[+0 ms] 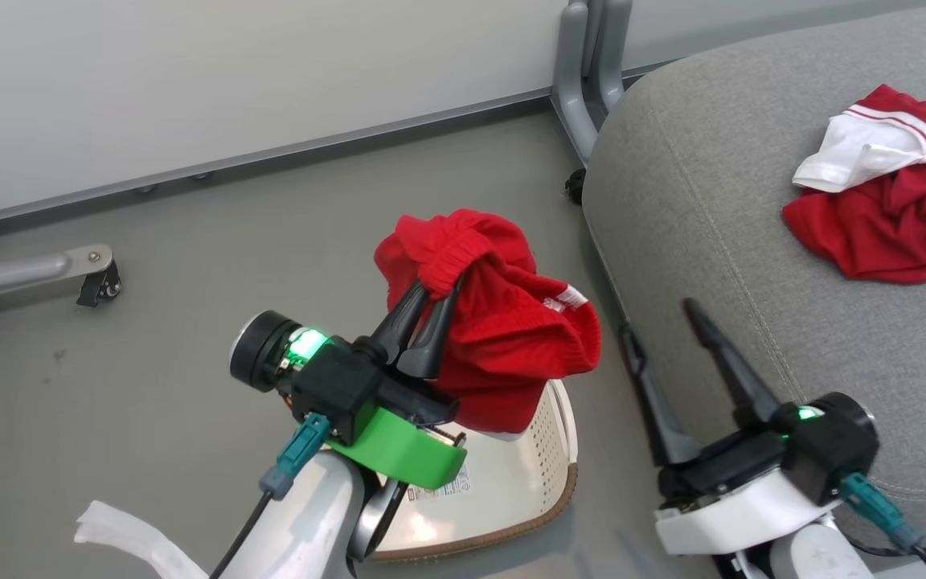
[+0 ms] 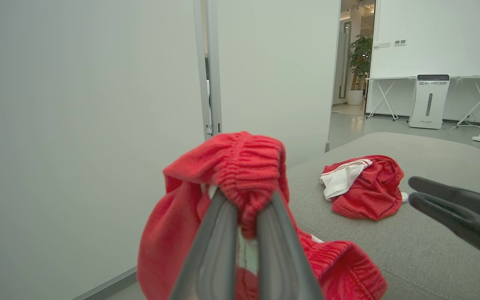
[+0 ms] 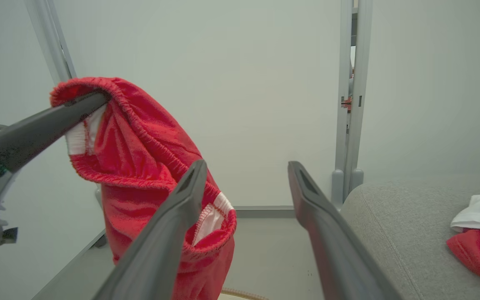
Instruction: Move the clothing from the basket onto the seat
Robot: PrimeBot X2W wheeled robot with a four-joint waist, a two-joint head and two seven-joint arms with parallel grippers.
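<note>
My left gripper (image 1: 436, 296) is shut on the elastic waistband of a red garment (image 1: 511, 330), which hangs in the air over the cream basket (image 1: 547, 474) on the floor. From the left wrist, the fingers (image 2: 219, 233) pinch the gathered band of that clothing (image 2: 240, 166). A second red and white garment (image 1: 889, 193) lies crumpled on the grey seat (image 1: 712, 241). My right gripper (image 1: 660, 318) stands open and holds nothing, at the seat's near edge, right of the hanging garment (image 3: 140, 166).
Grey partition legs with castors (image 1: 97, 281) stand on the floor at the left, and a grey post (image 1: 587, 72) rises behind the seat. A pale wall panel (image 1: 230, 80) runs along the back. A white strip (image 1: 125, 531) lies by my left arm.
</note>
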